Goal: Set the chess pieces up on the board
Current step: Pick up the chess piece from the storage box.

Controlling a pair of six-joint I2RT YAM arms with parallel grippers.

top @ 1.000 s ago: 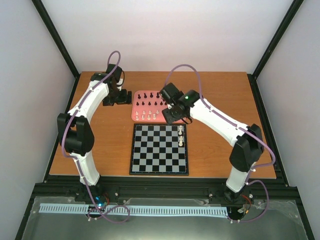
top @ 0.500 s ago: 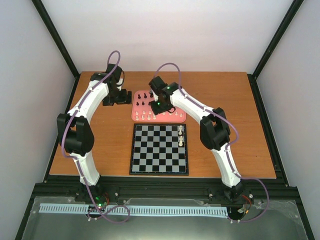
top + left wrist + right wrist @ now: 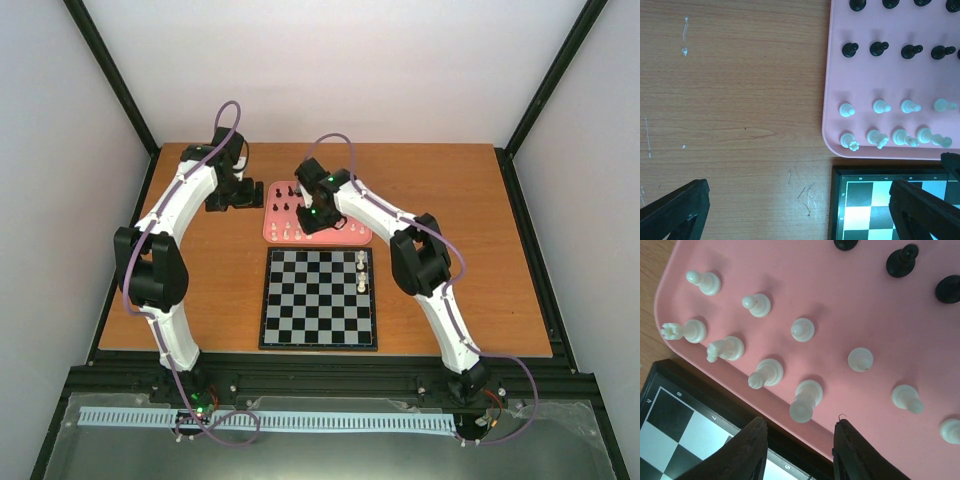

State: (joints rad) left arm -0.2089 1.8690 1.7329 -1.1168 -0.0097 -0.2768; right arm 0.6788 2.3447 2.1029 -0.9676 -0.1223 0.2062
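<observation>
The board [image 3: 320,298] lies in the middle of the table with four cream-white chess pieces [image 3: 361,272] on its right side. The other white pieces [image 3: 760,335] and black pieces [image 3: 892,49] stand on the pink tray [image 3: 352,234] behind the board. My right gripper [image 3: 800,442] is open and empty over the tray's near edge, with a tall white piece [image 3: 806,399] just ahead of the gap between its fingers. In the top view the right gripper [image 3: 312,217] is over the tray's left half. My left gripper [image 3: 800,215] is open and empty over bare wood, left of the tray.
The wooden table [image 3: 484,208] extends to both sides of the board. The board's corner [image 3: 865,210] shows under the left gripper's right finger [image 3: 925,210]. White walls and black frame posts enclose the table.
My right arm has swung left, from the tray's right end to over its left half, with its elbow folding in. The left arm has not moved.
</observation>
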